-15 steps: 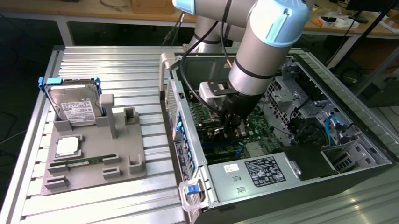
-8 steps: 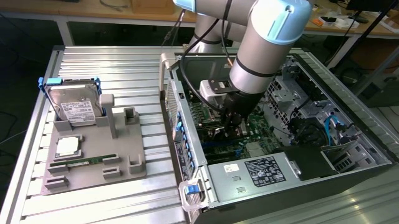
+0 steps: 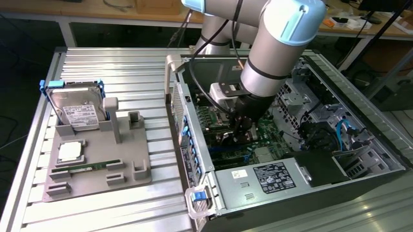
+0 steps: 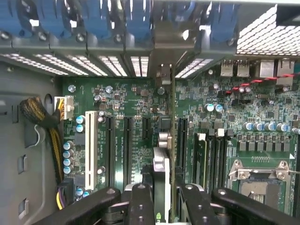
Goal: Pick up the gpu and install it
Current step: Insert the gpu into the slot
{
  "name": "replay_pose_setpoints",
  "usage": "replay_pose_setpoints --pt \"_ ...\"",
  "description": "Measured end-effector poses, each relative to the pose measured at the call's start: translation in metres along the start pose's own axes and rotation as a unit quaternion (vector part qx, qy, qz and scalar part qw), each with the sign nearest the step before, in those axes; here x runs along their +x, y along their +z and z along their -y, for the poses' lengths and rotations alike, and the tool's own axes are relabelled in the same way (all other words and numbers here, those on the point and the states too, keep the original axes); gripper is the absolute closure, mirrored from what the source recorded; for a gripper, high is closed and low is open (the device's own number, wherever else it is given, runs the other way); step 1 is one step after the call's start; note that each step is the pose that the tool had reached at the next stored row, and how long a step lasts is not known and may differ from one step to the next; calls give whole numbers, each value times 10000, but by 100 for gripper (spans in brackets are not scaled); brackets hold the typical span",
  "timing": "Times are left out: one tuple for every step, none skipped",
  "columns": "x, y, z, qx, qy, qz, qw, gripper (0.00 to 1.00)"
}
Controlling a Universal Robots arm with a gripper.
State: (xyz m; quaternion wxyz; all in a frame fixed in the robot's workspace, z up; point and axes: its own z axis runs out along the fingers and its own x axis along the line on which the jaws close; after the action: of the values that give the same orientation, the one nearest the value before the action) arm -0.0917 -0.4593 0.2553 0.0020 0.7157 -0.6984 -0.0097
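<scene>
My gripper [image 4: 166, 206] is shut on the gpu [image 4: 168, 140], which I see edge-on as a thin green card with its silver bracket [image 4: 164, 47] against the case's rear slot openings. The card stands upright over the green motherboard [image 4: 131, 103], in line with the long black expansion slots [image 4: 127, 150]. I cannot tell whether its edge sits in a slot. In the exterior view the gripper [image 3: 244, 126] reaches down inside the open computer case [image 3: 193, 145], and the gpu [image 3: 240, 135] shows as a dark shape under it.
Left of the case a grey fixture [image 3: 129, 166] holds a silver hard drive [image 3: 77, 108], a square processor [image 3: 69, 152] and a memory stick [image 3: 87, 167]. Blue slot latches [image 4: 93, 18] line the case rear. A braided cable bundle [image 4: 42, 122] and the processor socket [image 4: 260, 180] flank the card.
</scene>
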Motion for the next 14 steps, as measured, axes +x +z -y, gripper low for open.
replay_pose_setpoints --pt "0 0 13 0 0 -10 10000 73" --pt "1 0 29 -1 1 -35 10000 73" --pt "1 1 42 0 1 -64 10000 73" --pt "1 1 46 -1 1 -76 10000 73" --pt "1 0 54 -2 2 -98 10000 73" --pt "2 0 57 -2 3 -107 9999 73" --pt "2 0 57 -2 8 -111 9999 73" --pt "2 -1 58 -1 18 -112 9999 73" --pt "2 -1 58 0 29 -113 9999 73" --pt "2 0 59 3 59 -112 9999 73" --pt "1 0 59 6 94 -111 9999 73" --pt "1 0 58 11 122 -111 9999 73" --pt "1 0 56 13 126 -111 9999 73" --pt "1 0 55 16 129 -111 9999 73"
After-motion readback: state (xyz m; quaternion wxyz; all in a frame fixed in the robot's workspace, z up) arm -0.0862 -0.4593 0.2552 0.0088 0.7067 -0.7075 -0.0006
